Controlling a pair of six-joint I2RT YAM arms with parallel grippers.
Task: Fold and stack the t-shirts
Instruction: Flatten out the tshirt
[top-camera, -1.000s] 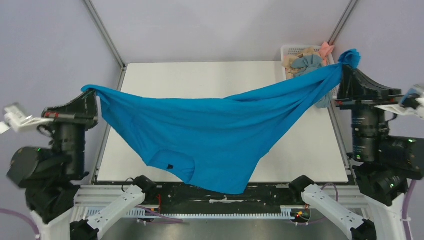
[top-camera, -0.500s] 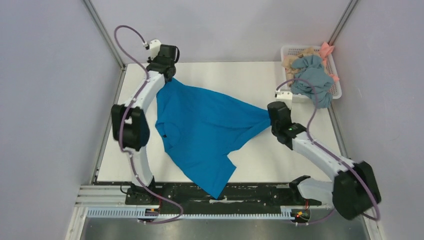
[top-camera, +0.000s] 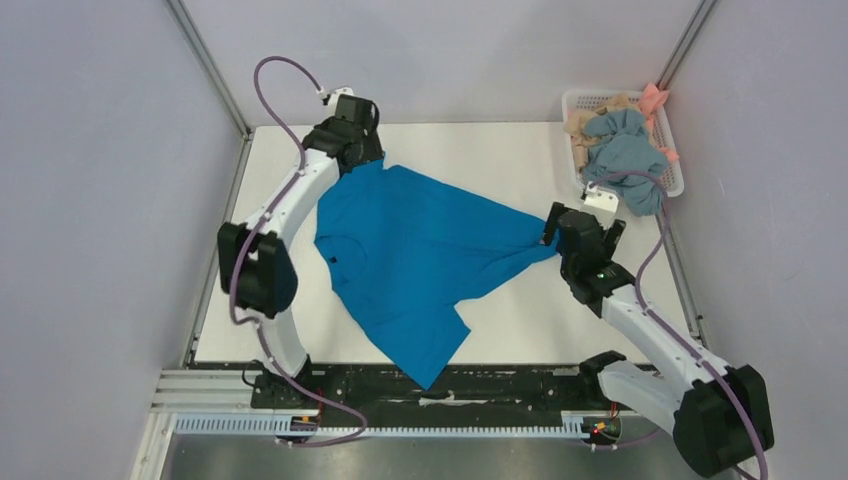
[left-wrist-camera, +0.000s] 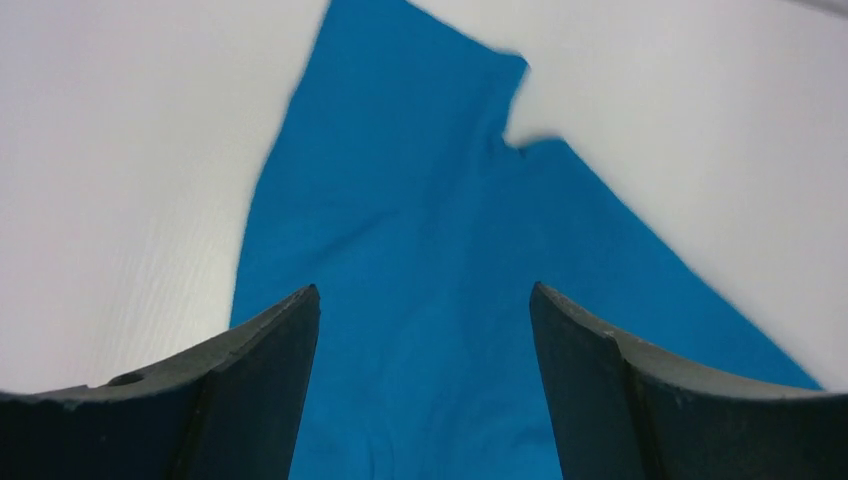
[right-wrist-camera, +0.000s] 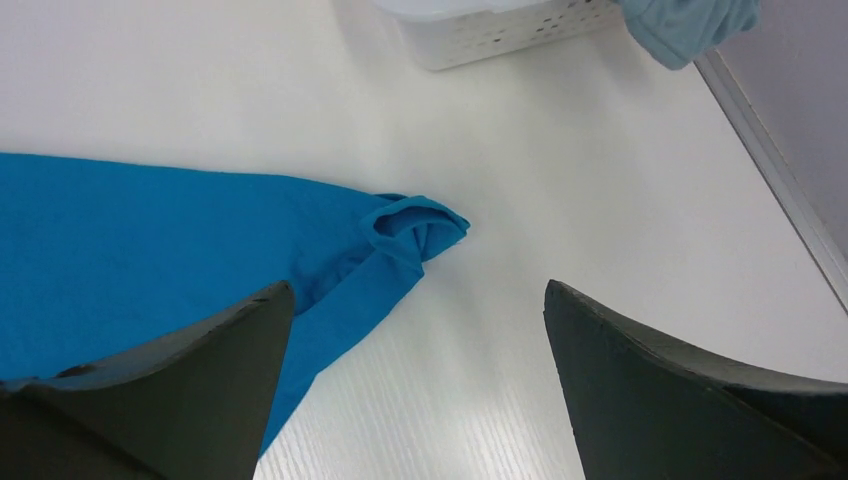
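Note:
A bright blue t-shirt (top-camera: 420, 250) lies spread and rumpled across the white table (top-camera: 500, 160), its lowest tip hanging over the near edge. My left gripper (top-camera: 358, 150) hovers open above the shirt's far left corner. In the left wrist view the blue t-shirt (left-wrist-camera: 420, 220) fills the space under the open left gripper (left-wrist-camera: 424, 290), and nothing is pinched. My right gripper (top-camera: 560, 235) stands open at the shirt's right corner. In the right wrist view that bunched corner (right-wrist-camera: 415, 225) lies just ahead of the open right gripper (right-wrist-camera: 418, 285), free of both fingers.
A white basket (top-camera: 572, 100) stands at the table's far right corner with several garments in it. A light blue one (top-camera: 625, 155) spills over its front. The basket's wall (right-wrist-camera: 500, 30) shows at the top of the right wrist view. Grey walls enclose the table.
The shirt, stretched in the air between both shut grippers a second ago, now lies on the table. Both grippers have opened and let go, and each has drawn slightly back from its corner.

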